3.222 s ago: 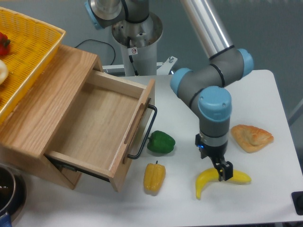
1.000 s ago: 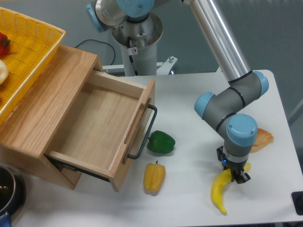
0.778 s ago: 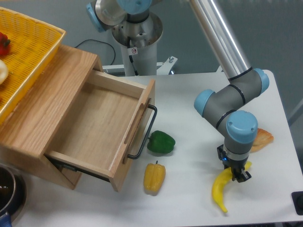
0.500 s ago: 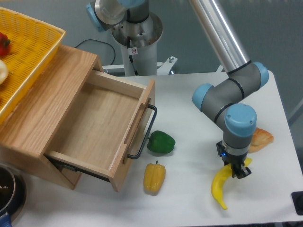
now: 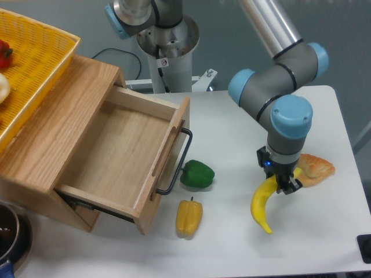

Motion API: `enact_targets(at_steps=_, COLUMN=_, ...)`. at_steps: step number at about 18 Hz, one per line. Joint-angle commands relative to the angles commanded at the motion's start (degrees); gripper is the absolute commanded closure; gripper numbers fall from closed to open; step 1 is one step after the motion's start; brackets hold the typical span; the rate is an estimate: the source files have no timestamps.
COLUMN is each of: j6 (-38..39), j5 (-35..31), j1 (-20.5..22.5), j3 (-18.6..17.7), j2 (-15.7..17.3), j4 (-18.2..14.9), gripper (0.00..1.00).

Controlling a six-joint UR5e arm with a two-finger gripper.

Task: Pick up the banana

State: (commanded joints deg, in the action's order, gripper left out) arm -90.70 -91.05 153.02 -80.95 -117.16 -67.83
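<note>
A: What is sitting on the left?

B: A wooden drawer box [image 5: 69, 145] is standing with its drawer pulled out towards the right, and a yellow basket [image 5: 35, 63] is resting on its far-left corner. Just right of the handle a green pepper [image 5: 197, 174] and, nearer, a yellow pepper [image 5: 189, 216] are lying on the table [image 5: 232, 249].

A: And the banana?

B: The banana [image 5: 261, 202] is hanging right of the peppers, its lower tip pointing down at the table. The gripper [image 5: 285, 186] is clamping its upper end, so the long free part is drooping under its own weight.

A: Anything beside it?

B: A pastry wedge [image 5: 317, 168] is lying just right of the gripper.
</note>
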Motion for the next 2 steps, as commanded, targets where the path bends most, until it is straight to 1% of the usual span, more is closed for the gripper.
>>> enact_targets(at_steps=2, j6=0.0, j5=-0.1, j1=0.1, j3=1.1, j2=0.5, j4=-2.0, gripper=0.85)
